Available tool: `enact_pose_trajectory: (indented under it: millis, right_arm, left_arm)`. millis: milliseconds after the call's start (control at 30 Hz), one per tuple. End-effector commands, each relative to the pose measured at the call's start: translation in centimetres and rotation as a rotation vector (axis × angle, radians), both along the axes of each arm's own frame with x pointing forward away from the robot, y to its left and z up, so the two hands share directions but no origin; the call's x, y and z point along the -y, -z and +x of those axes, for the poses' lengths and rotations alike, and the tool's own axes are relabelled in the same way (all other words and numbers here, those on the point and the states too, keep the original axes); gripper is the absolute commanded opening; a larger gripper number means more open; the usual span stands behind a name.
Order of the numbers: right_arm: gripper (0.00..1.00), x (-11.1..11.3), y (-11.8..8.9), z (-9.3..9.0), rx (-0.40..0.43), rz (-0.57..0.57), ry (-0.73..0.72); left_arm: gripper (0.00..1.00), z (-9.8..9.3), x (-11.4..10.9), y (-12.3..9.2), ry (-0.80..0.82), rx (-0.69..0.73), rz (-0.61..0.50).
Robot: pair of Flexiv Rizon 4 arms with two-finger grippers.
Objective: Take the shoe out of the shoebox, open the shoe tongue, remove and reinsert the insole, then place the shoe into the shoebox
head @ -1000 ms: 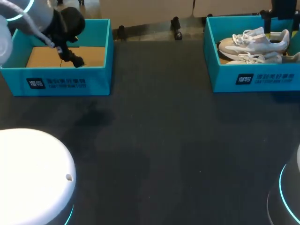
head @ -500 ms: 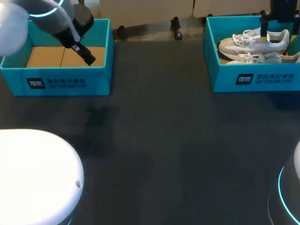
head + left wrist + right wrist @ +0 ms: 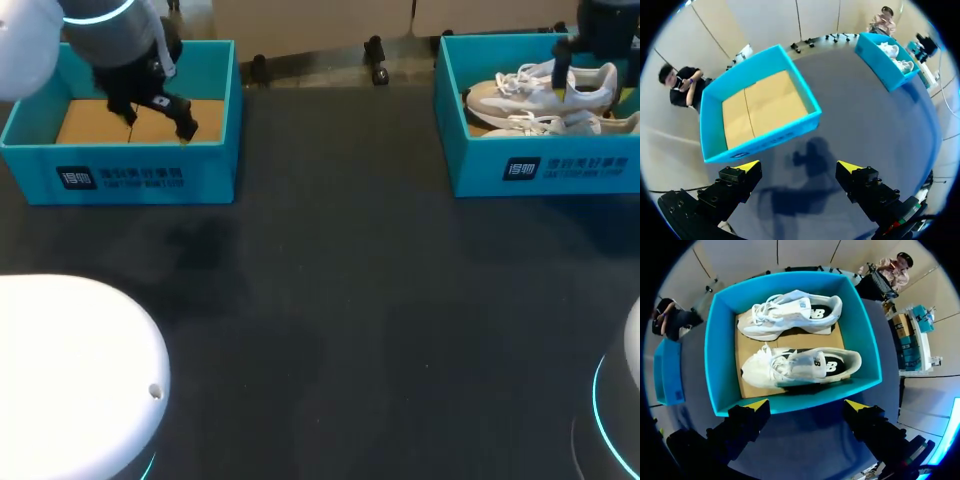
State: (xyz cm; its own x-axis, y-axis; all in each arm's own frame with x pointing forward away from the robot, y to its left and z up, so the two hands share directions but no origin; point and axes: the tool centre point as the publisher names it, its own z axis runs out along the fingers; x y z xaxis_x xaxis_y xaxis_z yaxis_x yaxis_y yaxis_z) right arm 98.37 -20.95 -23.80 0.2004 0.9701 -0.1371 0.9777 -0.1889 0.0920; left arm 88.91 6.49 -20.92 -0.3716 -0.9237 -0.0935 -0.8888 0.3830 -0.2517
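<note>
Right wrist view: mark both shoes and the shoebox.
far shoe (image 3: 790,315), right wrist view, on its laced upper
near shoe (image 3: 800,367), right wrist view, on its midfoot side
shoebox (image 3: 721,357), right wrist view, on its teal side wall

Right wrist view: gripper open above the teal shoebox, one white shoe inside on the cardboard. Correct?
Not quite. The right wrist view shows two white shoes in the shoebox: the far shoe and the near shoe, side by side on the cardboard. The rest holds: the right gripper is open above the box.
</note>
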Motion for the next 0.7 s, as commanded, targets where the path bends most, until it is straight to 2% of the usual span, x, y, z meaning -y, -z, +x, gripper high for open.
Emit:
enact_pose_trajectory:
  millis: [33, 333, 467, 700]
  right_arm:
    - [0.97, 0.0, -0.7, -1.7, 0.060, -0.007, 0.004]
    - [0.98, -1.4, -1.2, -4.4, 0.067, 0.004, 0.030]
    - [1.00, -2.0, -1.3, -5.5, 0.072, 0.009, 0.037]
    - [1.00, -2.3, -1.8, -7.2, 0.100, 0.022, 0.041]
  left_arm:
    - [1.00, 0.2, -0.8, 0.3, -0.030, -0.021, -0.004]
    - [1.00, 0.4, -2.8, 0.7, -0.170, -0.099, -0.027]
    - [1.00, 0.1, -3.2, 0.8, -0.204, -0.082, -0.073]
    - [1.00, -0.2, -3.5, 1.2, -0.225, -0.106, -0.076]
